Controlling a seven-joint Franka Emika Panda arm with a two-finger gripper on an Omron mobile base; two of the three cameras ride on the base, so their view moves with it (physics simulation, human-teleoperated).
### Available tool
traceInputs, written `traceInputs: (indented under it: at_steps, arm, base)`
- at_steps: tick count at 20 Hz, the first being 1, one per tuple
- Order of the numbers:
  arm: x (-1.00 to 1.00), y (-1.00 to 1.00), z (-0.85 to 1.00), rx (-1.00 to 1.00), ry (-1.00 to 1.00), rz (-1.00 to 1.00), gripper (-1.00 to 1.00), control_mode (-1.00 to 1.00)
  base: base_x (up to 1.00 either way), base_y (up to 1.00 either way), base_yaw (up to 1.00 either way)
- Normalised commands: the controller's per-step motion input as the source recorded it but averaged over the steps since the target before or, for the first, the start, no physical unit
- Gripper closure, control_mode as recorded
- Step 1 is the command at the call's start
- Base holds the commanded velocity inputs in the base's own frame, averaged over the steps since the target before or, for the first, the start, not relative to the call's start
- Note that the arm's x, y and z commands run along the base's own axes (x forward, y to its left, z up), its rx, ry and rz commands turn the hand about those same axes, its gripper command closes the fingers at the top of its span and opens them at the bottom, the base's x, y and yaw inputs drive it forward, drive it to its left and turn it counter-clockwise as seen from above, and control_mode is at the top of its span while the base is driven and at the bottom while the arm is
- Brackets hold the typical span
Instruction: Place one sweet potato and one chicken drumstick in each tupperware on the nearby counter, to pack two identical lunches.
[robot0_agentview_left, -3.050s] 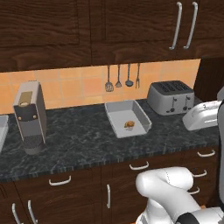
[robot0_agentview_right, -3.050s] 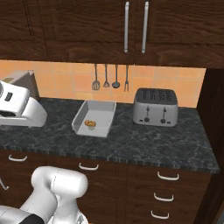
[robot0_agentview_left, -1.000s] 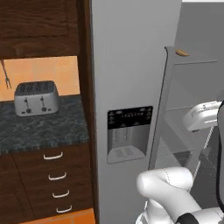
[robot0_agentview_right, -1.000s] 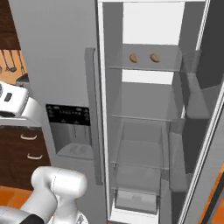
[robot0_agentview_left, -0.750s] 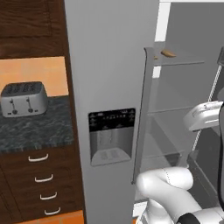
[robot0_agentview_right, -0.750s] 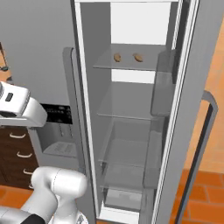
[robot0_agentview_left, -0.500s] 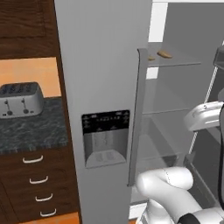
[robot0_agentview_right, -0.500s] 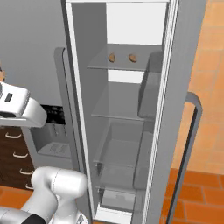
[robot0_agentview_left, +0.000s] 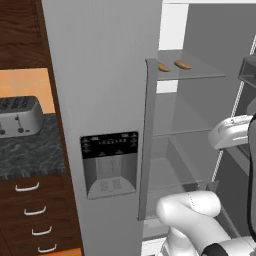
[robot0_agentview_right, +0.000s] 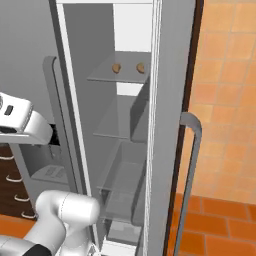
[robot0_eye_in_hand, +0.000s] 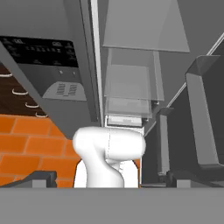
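2 small brown food items (robot0_agentview_left: 173, 65) lie side by side on the top glass shelf (robot0_agentview_left: 200, 75) of the open fridge (robot0_agentview_right: 127, 150); in the right base view they show as 2 roundish brown lumps (robot0_agentview_right: 128, 67) near the front of that shelf. They are too small to tell whether they are sweet potatoes or drumsticks. The lower shelves look bare as far as can be seen.

The table (robot0_agentview_left: 27, 155) shows as a short speckled stretch at the far left of the left base view, carrying the silver toaster (robot0_agentview_left: 17, 116) above the dark drawers (robot0_agentview_left: 32, 210). So nothing in these pictures shows what has already been packed.

The hand (robot0_eye_in_hand: 112, 177) has its 2 dark finger tips spread wide at the bottom of the hand view, released, with nothing between them. It looks down toward the fridge's lower shelves and the orange tiled floor (robot0_eye_in_hand: 26, 148), well below the shelf with the food.

My judgement: the robot is at a fetching stage, stationed at the fridge with at least 2 items to collect. The arm has to rise to the top shelf, take 1 item, and carry it to a tupperware on the table, then repeat.
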Motion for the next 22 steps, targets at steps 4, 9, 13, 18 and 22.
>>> traceInputs:
  at_steps: [4, 9, 13, 18, 22]
  arm:
    - [0.0, 0.0, 0.0, 0.0, 0.0, 0.0, -1.0, 1.0]
    - [0.52, -0.15, 0.0, 0.19, 0.1, 0.08, -1.0, -1.0]
    - [0.94, 0.0, 0.14, 0.05, -0.18, 0.08, -1.0, -1.0]
    - [1.0, -0.01, 0.14, 0.0, -0.31, 0.08, -1.0, -1.0]
    - [1.0, -0.28, 0.29, 0.02, 0.0, 0.13, -1.0, -1.0]
  base:
    - [0.21, -0.49, 0.05]
    - [0.0, 0.0, 0.0]
    - [0.0, 0.0, 0.0]
    - [0.0, 0.0, 0.0]
    - [0.0, 0.0, 0.0]
